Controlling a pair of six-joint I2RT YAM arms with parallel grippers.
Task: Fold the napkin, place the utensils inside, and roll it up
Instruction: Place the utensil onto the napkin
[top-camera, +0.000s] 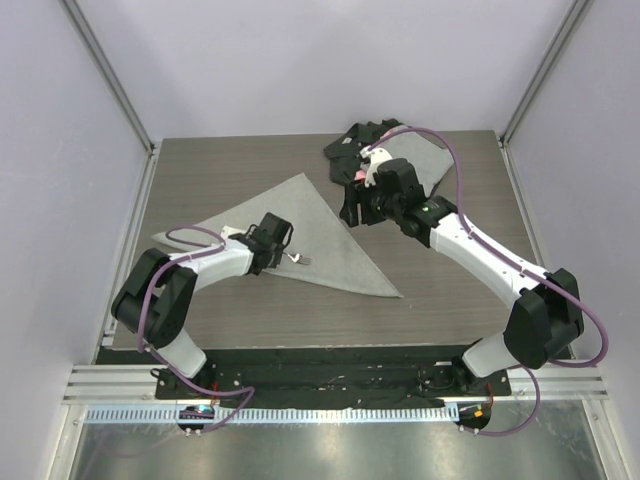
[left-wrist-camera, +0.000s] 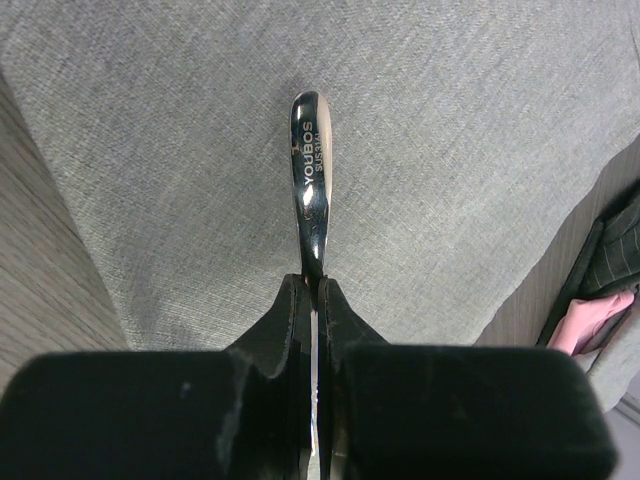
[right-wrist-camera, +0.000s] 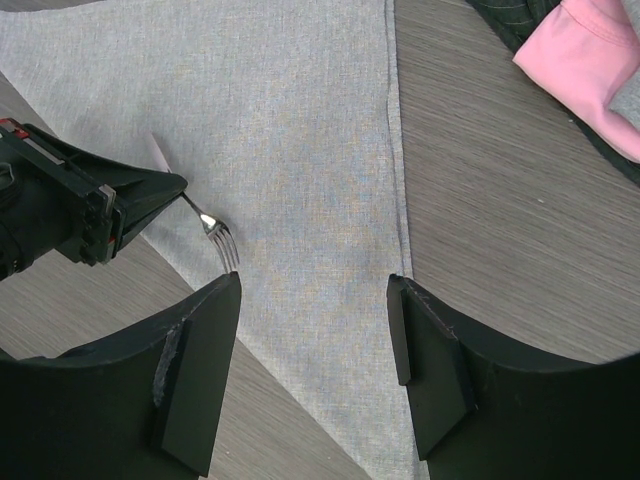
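The light-grey napkin lies flat on the table as a triangle, its long edge running to the front right. My left gripper is over its middle, shut on a slim silver fork. In the left wrist view the jaws pinch the fork's shaft above the cloth. The right wrist view shows the fork's tines sticking out over the napkin. My right gripper hovers open and empty over the napkin's right edge.
A pile of black, pink and grey cloths lies at the back right, behind my right arm; its pink cloth shows in the right wrist view and the left wrist view. Bare wood-grain tabletop lies to the right.
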